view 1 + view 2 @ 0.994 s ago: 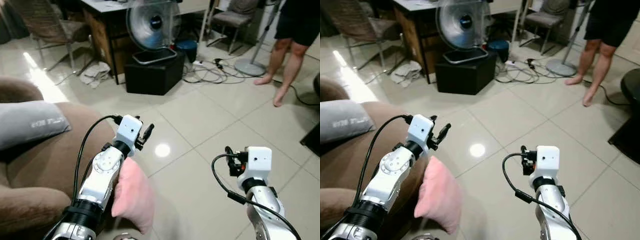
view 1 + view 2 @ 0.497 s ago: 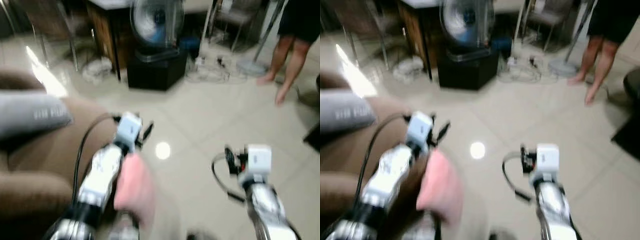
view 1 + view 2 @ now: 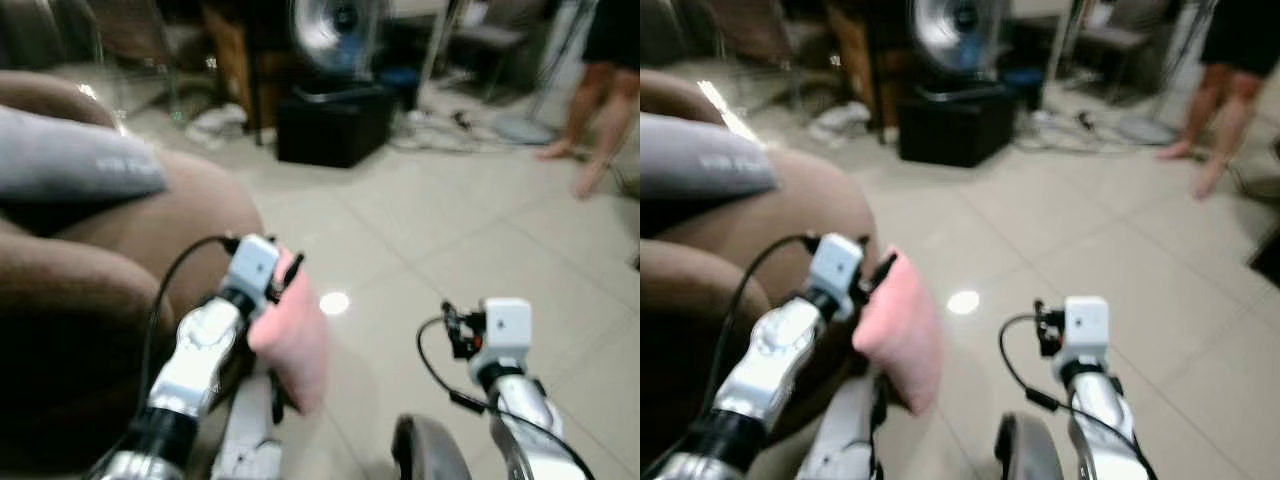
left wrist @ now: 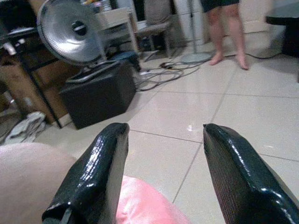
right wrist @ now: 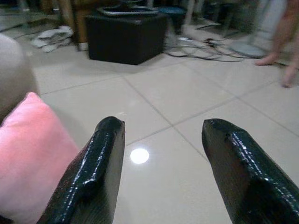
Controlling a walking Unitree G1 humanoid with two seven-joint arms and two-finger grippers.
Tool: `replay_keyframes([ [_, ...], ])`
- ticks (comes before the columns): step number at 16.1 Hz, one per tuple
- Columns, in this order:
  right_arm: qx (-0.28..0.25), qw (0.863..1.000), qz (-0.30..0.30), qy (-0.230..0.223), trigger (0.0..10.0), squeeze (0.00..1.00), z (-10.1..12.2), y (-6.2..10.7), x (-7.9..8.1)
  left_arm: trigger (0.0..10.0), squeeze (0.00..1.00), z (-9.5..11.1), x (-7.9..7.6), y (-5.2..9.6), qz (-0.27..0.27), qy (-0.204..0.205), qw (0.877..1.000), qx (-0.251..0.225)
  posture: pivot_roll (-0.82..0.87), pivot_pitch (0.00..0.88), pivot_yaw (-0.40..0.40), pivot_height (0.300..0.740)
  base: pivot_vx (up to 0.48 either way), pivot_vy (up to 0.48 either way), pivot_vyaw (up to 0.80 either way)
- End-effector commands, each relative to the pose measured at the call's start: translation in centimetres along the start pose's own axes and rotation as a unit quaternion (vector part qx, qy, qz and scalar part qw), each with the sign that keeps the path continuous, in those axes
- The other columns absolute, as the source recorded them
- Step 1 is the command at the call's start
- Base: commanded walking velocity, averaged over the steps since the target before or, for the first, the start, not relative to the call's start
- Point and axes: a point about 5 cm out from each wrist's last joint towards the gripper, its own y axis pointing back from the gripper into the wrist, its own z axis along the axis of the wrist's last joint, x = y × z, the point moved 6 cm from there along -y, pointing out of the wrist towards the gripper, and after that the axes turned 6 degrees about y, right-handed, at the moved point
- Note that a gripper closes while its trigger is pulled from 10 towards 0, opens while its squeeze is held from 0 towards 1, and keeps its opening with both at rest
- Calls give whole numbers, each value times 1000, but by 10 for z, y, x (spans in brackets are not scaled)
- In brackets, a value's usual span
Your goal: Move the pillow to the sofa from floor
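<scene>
My head camera has swung left and dipped, so the sofa (image 3: 90, 290) takes up more of the view. The pink pillow (image 3: 902, 335) now sits higher, beside the left end effector (image 3: 878, 272) and against the sofa arm. The views have gone from sharp to slightly blurred.

Sofa (image 3: 90, 300) at left bearing a cushion (image 3: 70, 165); pillow (image 3: 295, 335) beside its front, fan (image 3: 340, 25) behind on box (image 3: 335, 125), person (image 3: 600, 110) far right.
</scene>
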Motion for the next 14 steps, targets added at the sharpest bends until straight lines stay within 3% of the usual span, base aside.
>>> replay_keyframes([
  [1,-9,1000,-9,9,10000,0,4,-1,-8,10000,0,11,-4,-6,-9,-2,1000,-17,41,0,-37,575,315,0,0],
  [4,-8,999,3,40,10000,0,3,-1,-5,10000,0,11,-5,-7,-10,-5,1000,-14,40,0,-34,575,351,0,0],
  [14,-2,998,5,55,10000,0,-2,2,-5,10000,0,9,-7,-8,-12,-7,1000,-10,35,0,-28,575,373,0,59],
])
